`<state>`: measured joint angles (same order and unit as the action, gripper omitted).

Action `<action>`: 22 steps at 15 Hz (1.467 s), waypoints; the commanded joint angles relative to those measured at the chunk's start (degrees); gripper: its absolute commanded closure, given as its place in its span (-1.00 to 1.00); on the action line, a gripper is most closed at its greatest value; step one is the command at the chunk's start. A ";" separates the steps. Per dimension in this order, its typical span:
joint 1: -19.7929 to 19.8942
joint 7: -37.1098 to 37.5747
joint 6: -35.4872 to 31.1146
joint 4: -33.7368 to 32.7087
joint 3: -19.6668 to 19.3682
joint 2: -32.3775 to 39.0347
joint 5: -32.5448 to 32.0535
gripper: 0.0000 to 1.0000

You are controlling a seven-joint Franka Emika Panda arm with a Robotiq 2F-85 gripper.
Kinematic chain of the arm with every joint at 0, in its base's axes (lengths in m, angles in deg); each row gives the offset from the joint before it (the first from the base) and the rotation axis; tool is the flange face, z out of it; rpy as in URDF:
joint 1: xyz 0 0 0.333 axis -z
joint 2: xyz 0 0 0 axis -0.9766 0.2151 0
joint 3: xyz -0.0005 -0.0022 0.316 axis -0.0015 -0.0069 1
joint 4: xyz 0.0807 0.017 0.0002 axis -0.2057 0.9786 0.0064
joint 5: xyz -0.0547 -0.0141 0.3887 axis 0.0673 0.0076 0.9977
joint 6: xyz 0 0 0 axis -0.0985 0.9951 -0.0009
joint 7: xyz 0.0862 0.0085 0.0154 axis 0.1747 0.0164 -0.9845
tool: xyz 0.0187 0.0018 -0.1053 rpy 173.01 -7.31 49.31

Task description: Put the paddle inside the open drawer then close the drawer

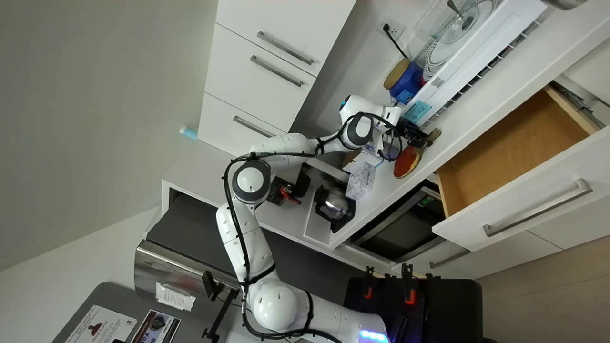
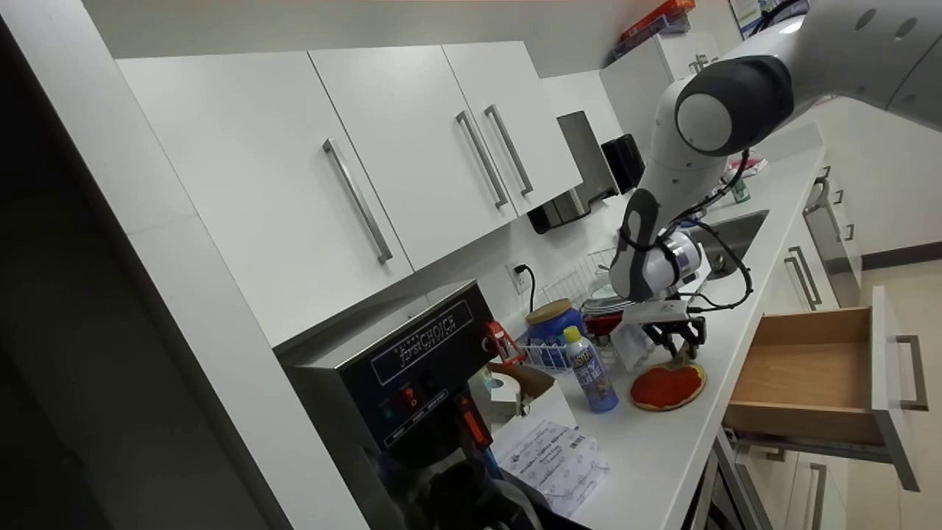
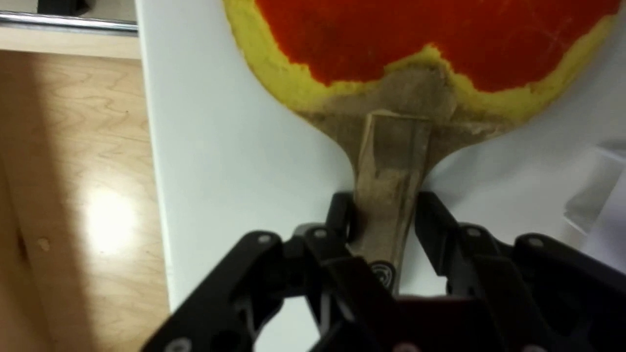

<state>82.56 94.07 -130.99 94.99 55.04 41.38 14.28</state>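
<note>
The paddle (image 2: 666, 388) has a round red-orange blade with a yellow rim and a short wooden handle. It is flat at the white counter, near the front edge; whether it touches the counter is hard to tell. It also shows in an exterior view (image 1: 406, 162) and the wrist view (image 3: 415, 39). My gripper (image 3: 384, 210) has one finger against each side of the handle and is still closing on it. It also shows in both exterior views (image 1: 421, 136) (image 2: 681, 352). The drawer (image 1: 514, 138) is pulled open, its wooden inside bare, beside and below the counter edge. It also shows in the wrist view (image 3: 107, 161).
A spray can (image 2: 591, 372), an open box (image 2: 533, 390) and a white packet (image 2: 552, 460) stand near the paddle. A blue jar (image 1: 405, 83) and a dish rack (image 1: 476, 47) are behind the gripper. A coffee machine (image 2: 412, 383) stands farther along the counter (image 1: 476, 119).
</note>
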 commanded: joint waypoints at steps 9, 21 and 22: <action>2.14 -3.50 9.00 0.31 0.47 -4.42 2.19 0.85; 4.25 -4.85 15.13 2.08 -4.32 -8.92 0.80 0.85; 4.75 -5.70 14.44 2.55 -4.63 -8.95 0.79 0.85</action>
<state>86.52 89.61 -116.28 94.65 51.09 35.11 15.79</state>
